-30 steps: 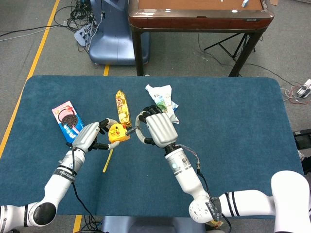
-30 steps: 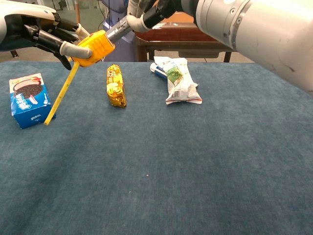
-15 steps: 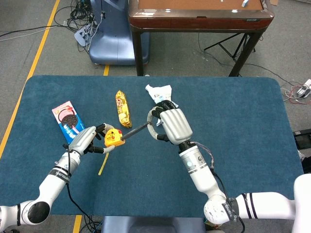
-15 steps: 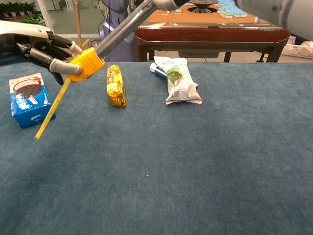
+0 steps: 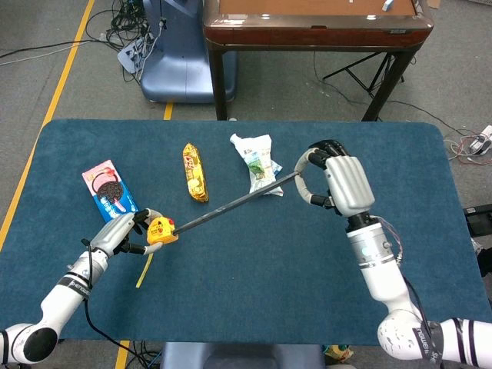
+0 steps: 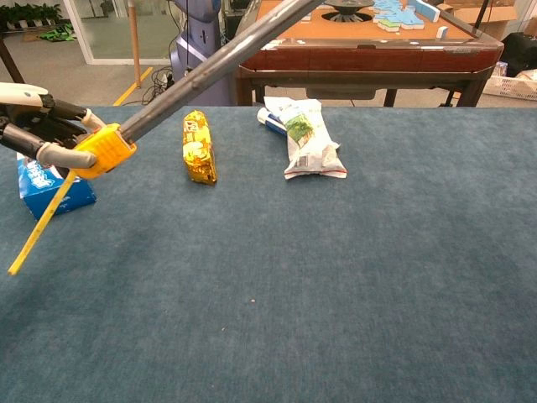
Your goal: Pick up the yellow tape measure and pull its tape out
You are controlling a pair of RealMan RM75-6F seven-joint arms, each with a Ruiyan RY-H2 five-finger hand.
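- Blue felt covers the desk [image 5: 231,261] that fills most of both views; behind it, at the top of the head view, we see a grey floor with yellow lines, a tangle of cables and a brown wooden table [image 5: 315,19].
- Our left hand [image 5: 115,234] sits at the lower left of the head view, its fingers [image 6: 63,154] wrapped around the yellow tape measure [image 5: 160,231], which it holds above the desk.
- In the chest view the tape measure's case shows at the left edge, just in front of the blue cookie box [image 6: 50,189], which it partly hides.
- A dark tape [image 5: 231,204] runs from the case up and to the right, stretched straight to our right hand [image 5: 338,184] at the right of centre in the head view.
- The right hand's fingers are curled around the far end of that tape, grasping it; in the chest view this hand lies out of frame and only the tape crosses the upper left.
- A thin yellow strap [image 6: 38,228] hangs from the case down toward the desk.
- Near the desk's far edge lie a gold wrapped snack [image 5: 194,173] and, well apart to its right, a white and green packet [image 5: 257,161].
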